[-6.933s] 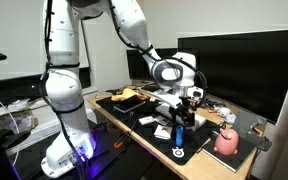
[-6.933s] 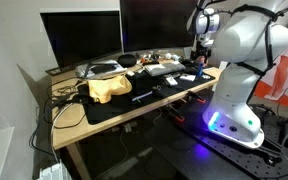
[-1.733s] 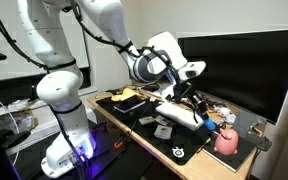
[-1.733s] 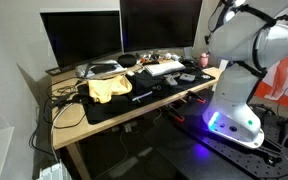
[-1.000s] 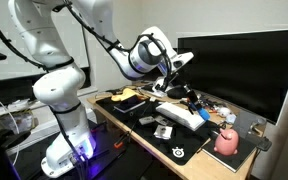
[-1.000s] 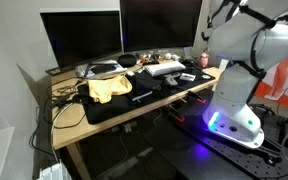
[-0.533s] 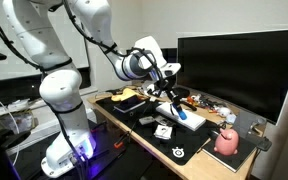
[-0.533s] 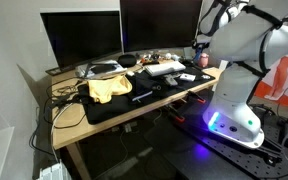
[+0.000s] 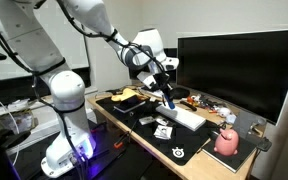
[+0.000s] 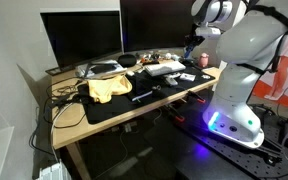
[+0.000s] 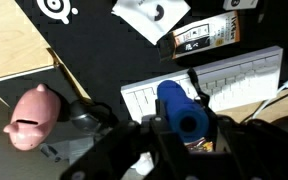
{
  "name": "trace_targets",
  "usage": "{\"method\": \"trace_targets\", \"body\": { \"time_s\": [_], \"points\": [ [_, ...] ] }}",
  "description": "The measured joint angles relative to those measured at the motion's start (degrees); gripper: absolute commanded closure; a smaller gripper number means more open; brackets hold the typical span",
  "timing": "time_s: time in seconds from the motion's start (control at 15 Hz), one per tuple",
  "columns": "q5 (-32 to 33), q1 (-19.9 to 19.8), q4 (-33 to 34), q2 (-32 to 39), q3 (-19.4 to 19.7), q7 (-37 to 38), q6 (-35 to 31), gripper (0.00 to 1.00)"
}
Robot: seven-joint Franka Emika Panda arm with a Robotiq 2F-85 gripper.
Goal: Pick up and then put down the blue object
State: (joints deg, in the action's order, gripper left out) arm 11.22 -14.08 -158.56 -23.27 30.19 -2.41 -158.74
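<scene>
Print on the card (image 11: 206,37), upper centre of the wrist view, is too small to read. The gripper (image 11: 184,128) is clenched on the blue object (image 11: 179,105), lower centre, which overlaps the white keyboard (image 11: 234,75).

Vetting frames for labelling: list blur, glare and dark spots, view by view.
Wrist view: the claw is dark and soft-focused in the foreground; the blue object it grips is clearer. Both exterior views: small and coarse, violet glow at the robot base, deep shadow under the desk.
</scene>
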Motion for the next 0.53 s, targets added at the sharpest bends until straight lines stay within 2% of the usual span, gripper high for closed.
{"method": "trace_targets", "body": {
  "time_s": [0.27,0.53],
  "points": [
    [-4.87,-1.5,0.02,-7.59,-0.87,-8.74,9.89,0.91],
    [-7.44,-1.69,0.04,-12.09,-1.14,-13.76,17.75,0.91]
  ]
}}
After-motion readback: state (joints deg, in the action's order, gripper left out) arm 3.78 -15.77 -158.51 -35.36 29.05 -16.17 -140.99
